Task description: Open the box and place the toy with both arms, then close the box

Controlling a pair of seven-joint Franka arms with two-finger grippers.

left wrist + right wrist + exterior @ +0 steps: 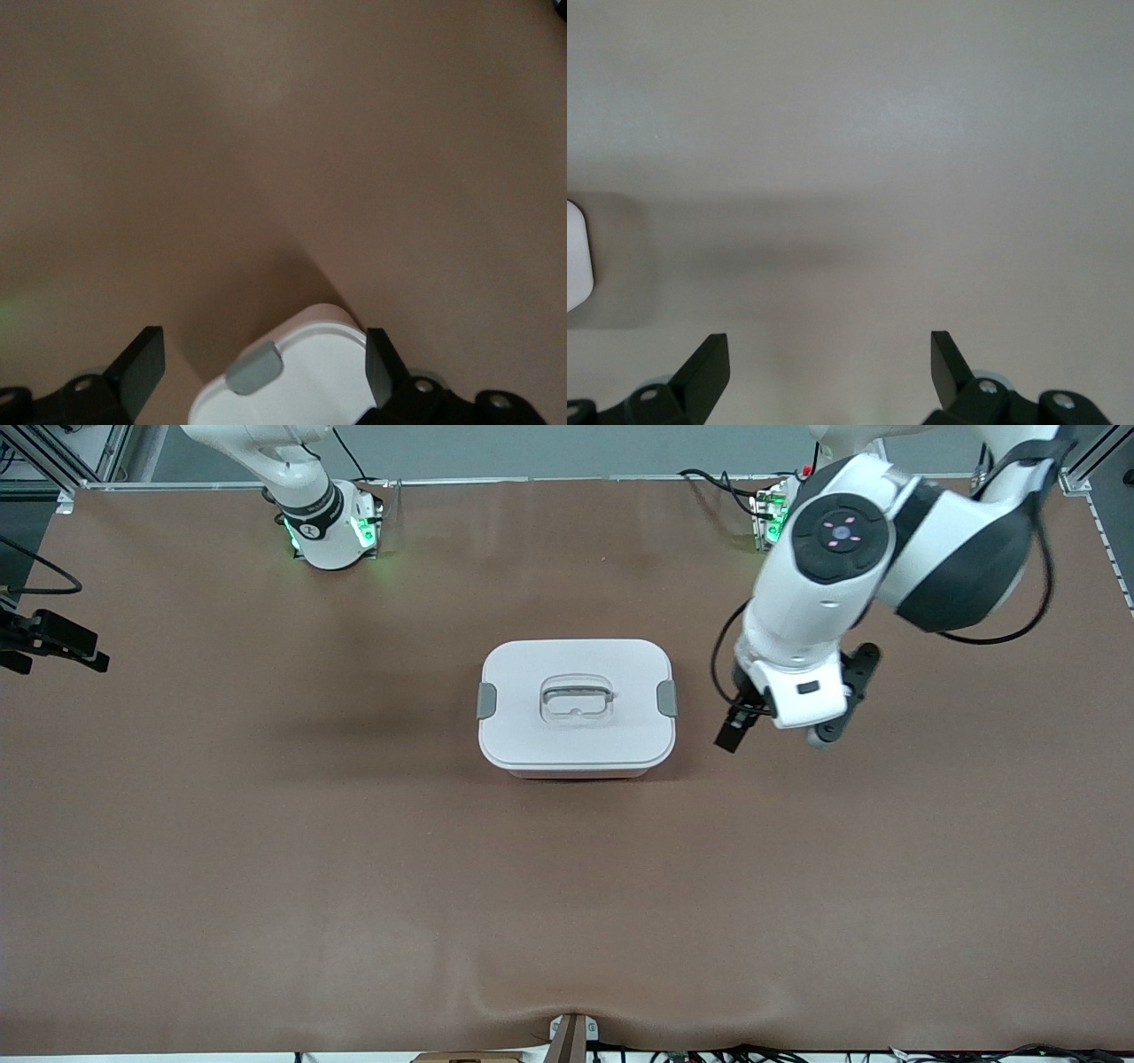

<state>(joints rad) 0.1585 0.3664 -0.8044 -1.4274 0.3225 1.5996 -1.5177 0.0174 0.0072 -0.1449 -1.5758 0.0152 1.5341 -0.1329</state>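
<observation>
Nearest the camera, the brown worktop (354,886) has a small wrinkle at its near edge. At the middle stands the box (576,707), its white lid (576,731) on and both grey clips (486,701) at the sides; what is inside cannot be seen. Right pincer (829,359) is wide open and holds nothing, over bare worktop. Left pincer (780,726) hangs beside the box toward the left arm's end, fingers (142,365) spread, empty.

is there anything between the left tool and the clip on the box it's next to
Nothing visible. The left tool hangs open over bare table beside the box, at the left arm's end, with the grey clip in open view between its fingers.
</observation>
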